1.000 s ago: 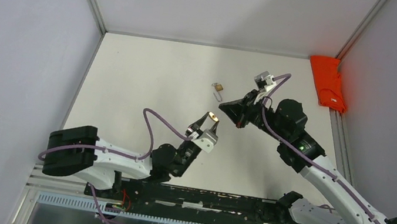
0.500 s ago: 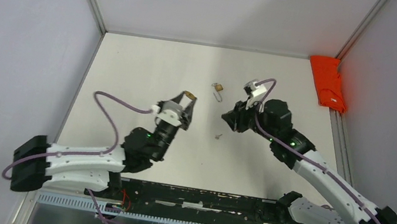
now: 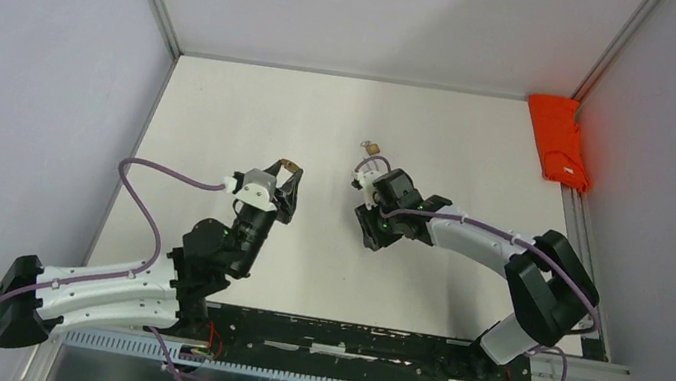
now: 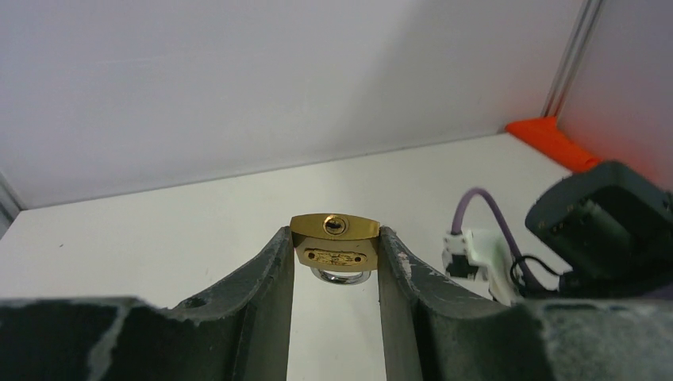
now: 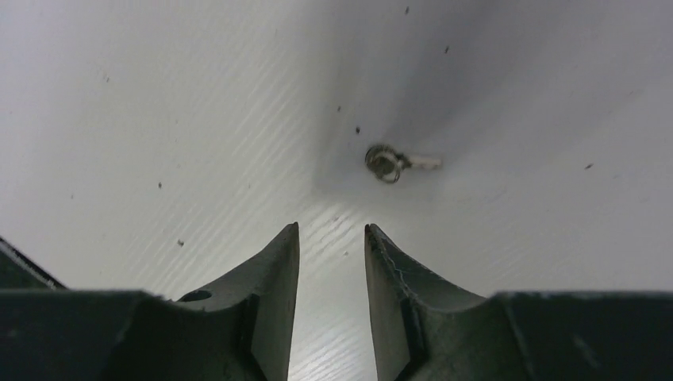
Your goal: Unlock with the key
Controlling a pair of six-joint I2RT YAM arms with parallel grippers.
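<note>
**Brass padlock pinched, key lying loose**

Top view: the left gripper (image 3: 288, 171) is pinching a small brass padlock (image 3: 291, 162). The right gripper (image 3: 371, 233) is pointing down at the matte white table (image 3: 224, 113).

Left wrist: the padlock's keyhole is facing the camera, with the steel shackle curving behind.

Right wrist: the dark fingers (image 5: 278, 262) are standing narrowly parted and holding nothing. A ringed metal key (image 5: 390, 162), hidden from above, is lying flat beyond them.

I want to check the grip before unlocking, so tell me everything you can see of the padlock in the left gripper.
The padlock is brass-coloured, with a round keyhole on its upper face, a stamped plate and a silvery shackle below. The left gripper clamps its two sides, holding it off the table.
</note>
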